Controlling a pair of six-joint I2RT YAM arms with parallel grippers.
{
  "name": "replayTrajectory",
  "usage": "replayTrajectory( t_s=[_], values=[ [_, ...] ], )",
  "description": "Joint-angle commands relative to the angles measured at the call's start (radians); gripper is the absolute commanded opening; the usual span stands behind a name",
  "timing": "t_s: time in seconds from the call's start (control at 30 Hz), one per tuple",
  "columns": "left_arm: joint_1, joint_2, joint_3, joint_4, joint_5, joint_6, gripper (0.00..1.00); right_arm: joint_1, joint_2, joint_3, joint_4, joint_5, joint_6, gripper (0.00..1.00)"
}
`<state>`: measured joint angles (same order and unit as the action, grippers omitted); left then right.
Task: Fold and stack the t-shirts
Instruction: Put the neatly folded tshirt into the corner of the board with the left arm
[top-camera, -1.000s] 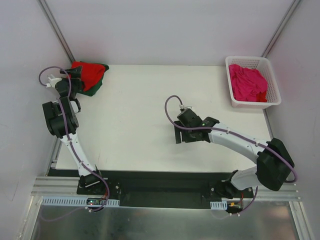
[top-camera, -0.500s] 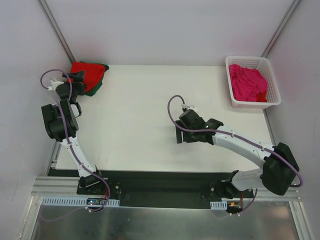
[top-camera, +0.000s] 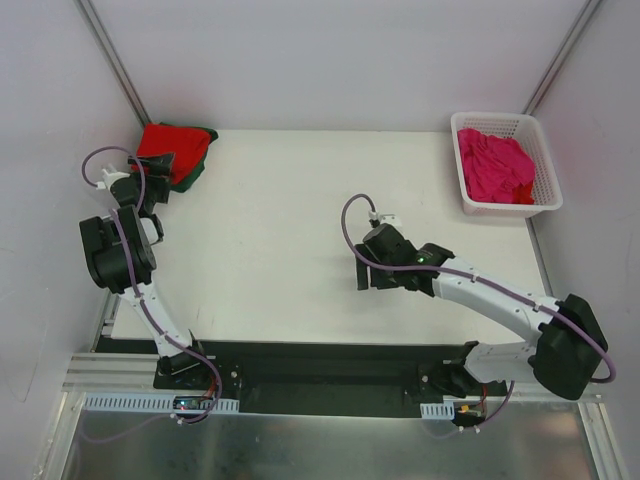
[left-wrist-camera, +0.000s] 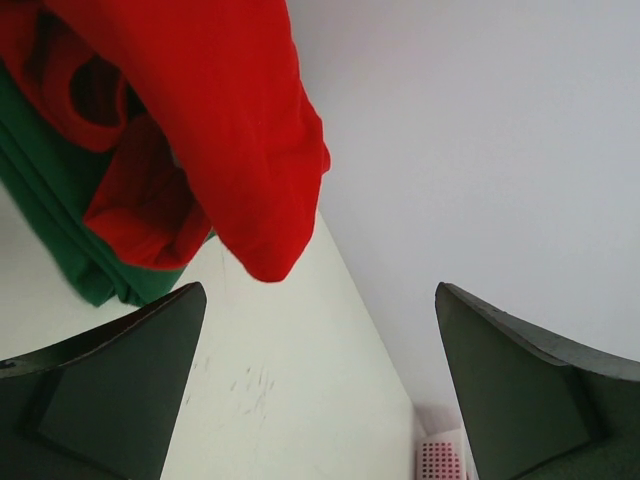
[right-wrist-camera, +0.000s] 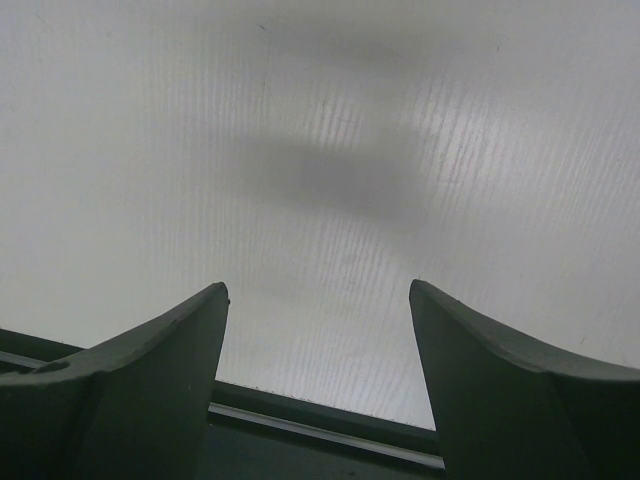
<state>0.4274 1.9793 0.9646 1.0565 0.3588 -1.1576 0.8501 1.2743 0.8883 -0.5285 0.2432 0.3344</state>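
Note:
A folded red t-shirt (top-camera: 176, 146) lies on a dark green t-shirt (top-camera: 197, 171) at the table's far left corner. In the left wrist view the red t-shirt (left-wrist-camera: 220, 130) overhangs the green t-shirt (left-wrist-camera: 60, 220). My left gripper (top-camera: 160, 176) sits just in front of this stack, open and holding nothing (left-wrist-camera: 320, 290). A magenta pink t-shirt (top-camera: 495, 165) lies crumpled in the white basket (top-camera: 505, 120) at the far right. My right gripper (top-camera: 364, 276) hovers over bare table near the middle, open and empty (right-wrist-camera: 318, 288).
White walls close in the table on the left, back and right. The table's near edge (right-wrist-camera: 320, 425), with a dark rail, runs just below my right gripper. A corner of the basket (left-wrist-camera: 440, 460) shows far off in the left wrist view.
My left gripper has drawn back from the red t-shirt toward the near side, and the stack stays put. The right gripper has barely moved.

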Motion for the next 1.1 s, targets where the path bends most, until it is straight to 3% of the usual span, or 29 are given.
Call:
replayTrajectory(
  t_s=[0.0, 0.17, 0.43, 0.53, 0.57, 0.7, 0.8, 0.83, 0.9, 0.93, 1.07],
  values=[
    [0.01, -0.091, -0.033, 0.007, 0.037, 0.07, 0.99, 0.009, -0.038, -0.006, 0.005, 0.024, 0.018, 0.77],
    [0.01, -0.126, -0.082, 0.0, 0.066, 0.085, 0.99, 0.01, -0.05, -0.018, 0.016, 0.025, 0.02, 0.77],
    [0.01, -0.279, -0.127, -0.038, 0.258, 0.081, 0.99, 0.013, -0.062, -0.035, 0.024, 0.034, 0.017, 0.77],
    [0.008, -0.306, -0.075, -0.101, 0.305, 0.101, 0.93, 0.012, -0.062, -0.041, 0.028, 0.036, 0.017, 0.77],
    [0.01, -0.301, -0.057, -0.099, 0.336, 0.084, 0.9, 0.013, -0.062, -0.042, 0.035, 0.034, 0.015, 0.77],
    [0.005, -0.225, 0.058, -0.061, 0.371, 0.013, 0.52, 0.012, -0.053, -0.048, 0.044, 0.033, 0.017, 0.77],
    [-0.001, -0.11, 0.176, -0.012, 0.391, -0.045, 0.28, 0.012, -0.047, -0.045, 0.045, 0.038, 0.015, 0.77],
    [-0.006, -0.05, 0.241, -0.01, 0.394, -0.05, 0.16, 0.013, -0.041, -0.042, 0.045, 0.038, 0.015, 0.77],
    [-0.012, 0.002, 0.293, -0.003, 0.385, -0.063, 0.04, 0.013, -0.033, -0.038, 0.042, 0.039, 0.015, 0.77],
    [-0.018, 0.048, 0.337, 0.0, 0.378, -0.07, 0.0, 0.014, -0.027, -0.035, 0.041, 0.042, 0.014, 0.77],
    [-0.03, 0.156, 0.445, 0.013, 0.361, -0.082, 0.0, 0.013, -0.013, -0.025, 0.028, 0.051, 0.012, 0.77]
  ],
)
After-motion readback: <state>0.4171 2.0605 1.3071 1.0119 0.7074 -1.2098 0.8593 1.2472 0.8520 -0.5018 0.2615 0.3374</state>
